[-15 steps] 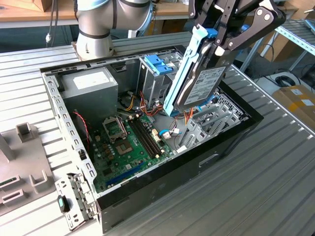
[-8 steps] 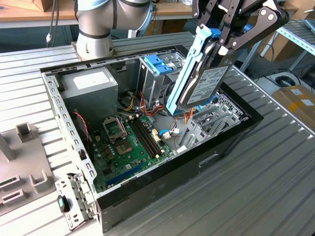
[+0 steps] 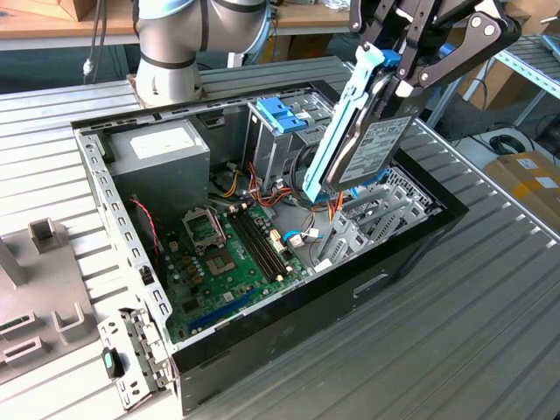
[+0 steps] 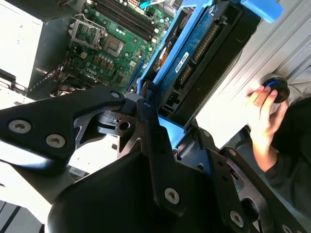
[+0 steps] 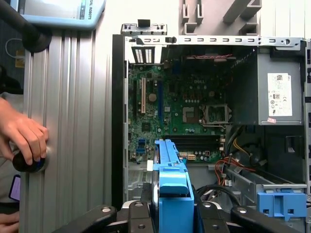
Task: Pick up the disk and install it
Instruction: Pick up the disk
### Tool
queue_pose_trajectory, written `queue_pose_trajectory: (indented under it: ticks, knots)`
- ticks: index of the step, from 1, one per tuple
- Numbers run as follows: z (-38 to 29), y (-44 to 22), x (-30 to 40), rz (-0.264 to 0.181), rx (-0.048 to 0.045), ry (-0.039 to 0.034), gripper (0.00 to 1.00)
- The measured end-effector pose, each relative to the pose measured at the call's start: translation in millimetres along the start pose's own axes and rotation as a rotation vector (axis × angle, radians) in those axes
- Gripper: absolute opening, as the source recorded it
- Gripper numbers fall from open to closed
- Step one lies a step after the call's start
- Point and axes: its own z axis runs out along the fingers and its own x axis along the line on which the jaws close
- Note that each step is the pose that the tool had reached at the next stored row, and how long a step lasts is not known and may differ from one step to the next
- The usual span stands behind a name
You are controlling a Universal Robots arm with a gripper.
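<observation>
The disk (image 3: 374, 147) is a grey metal drive with a white label, framed by a bright blue carrier rail (image 3: 339, 122). It hangs tilted, nearly on edge, above the right end of the open computer case (image 3: 289, 311) as the exterior view shows it. My gripper (image 3: 398, 74) is shut on the disk's upper end, black fingers on either side. In the second wrist view the disk (image 4: 206, 48) runs away from the gripper (image 4: 167, 128) over the motherboard. The first wrist view shows the blue carrier (image 5: 172, 187) edge-on between the fingers (image 5: 138, 213).
Inside the case lie a green motherboard (image 3: 232, 254), a grey power supply (image 3: 162, 149), a metal cage with a blue handle (image 3: 282, 114) and loose cables (image 3: 262, 188). A person's hand (image 5: 24, 138) rests on a knob on the slatted table. Grey fixtures (image 3: 44, 302) stand at the exterior view's left.
</observation>
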Motion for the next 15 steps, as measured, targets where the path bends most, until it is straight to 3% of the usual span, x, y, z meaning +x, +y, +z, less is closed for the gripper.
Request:
queue_pose_trajectory:
  ticks: [15]
  knots:
    - [0.3, -21.0, 0.3, 0.0, 0.0, 0.0, 0.37]
